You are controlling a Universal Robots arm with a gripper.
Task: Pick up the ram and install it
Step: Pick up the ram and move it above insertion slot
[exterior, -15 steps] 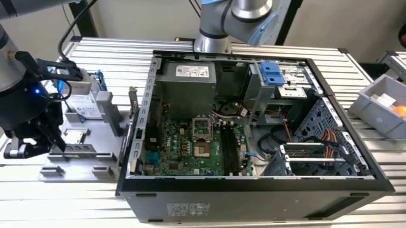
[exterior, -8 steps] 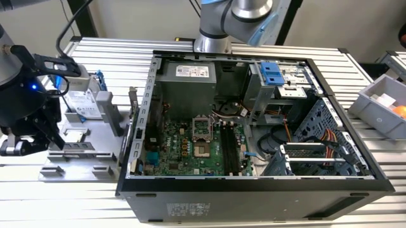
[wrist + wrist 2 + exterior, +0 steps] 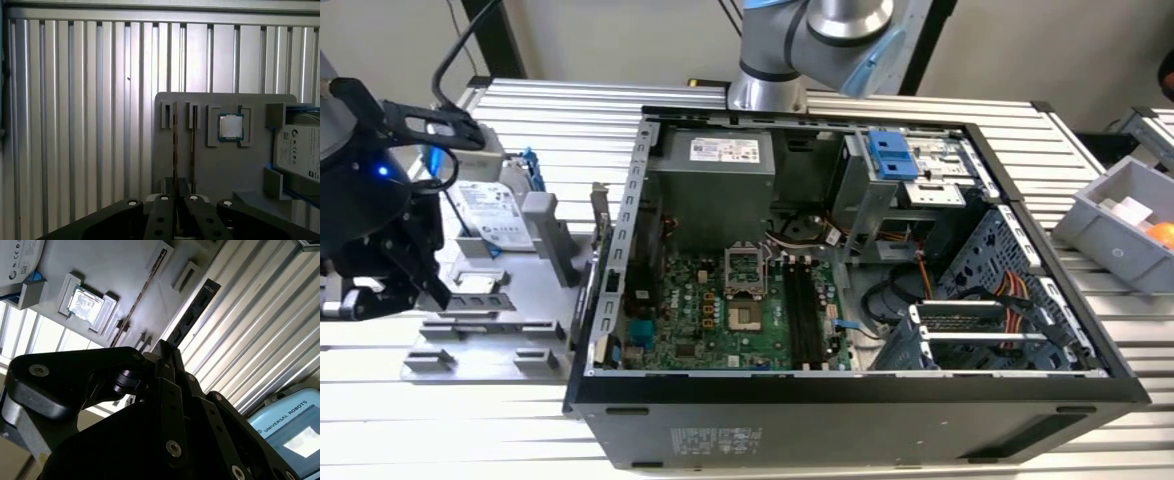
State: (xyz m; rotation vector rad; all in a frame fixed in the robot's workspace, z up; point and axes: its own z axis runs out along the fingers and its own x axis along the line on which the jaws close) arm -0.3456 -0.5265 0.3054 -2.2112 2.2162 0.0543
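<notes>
In the second wrist view my gripper is shut on the ram, a dark narrow stick that juts out past the fingertips over the ribbed table. The first wrist view has the same ram edge-on between my fingers, above the grey holder. In the exterior view the gripper hangs at the far left over the holder's front part. The motherboard's black slots lie inside the open computer case, well to the exterior view's right of the gripper.
A second thin stick stands in the holder slot next to the square silver chip. A silver hard drive leans at the holder's back. A grey bin sits at the exterior view's right.
</notes>
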